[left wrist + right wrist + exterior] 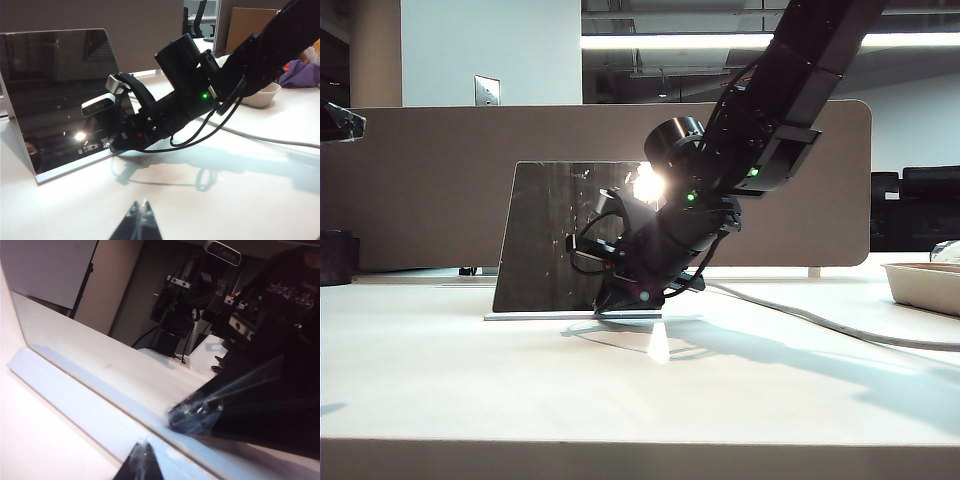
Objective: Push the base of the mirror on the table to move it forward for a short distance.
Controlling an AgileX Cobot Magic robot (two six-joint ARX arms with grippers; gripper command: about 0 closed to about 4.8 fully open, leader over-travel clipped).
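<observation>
The worktop is seen carrying the mirror, just behind the right claw, whose closed tips are pressed on the base. The left claw, fingers together, is held well clear.

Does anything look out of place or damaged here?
Nothing stands out. The mirror stands leaning on its base, and the right gripper sits shut at the base edge. The left gripper hangs shut over the table.
</observation>
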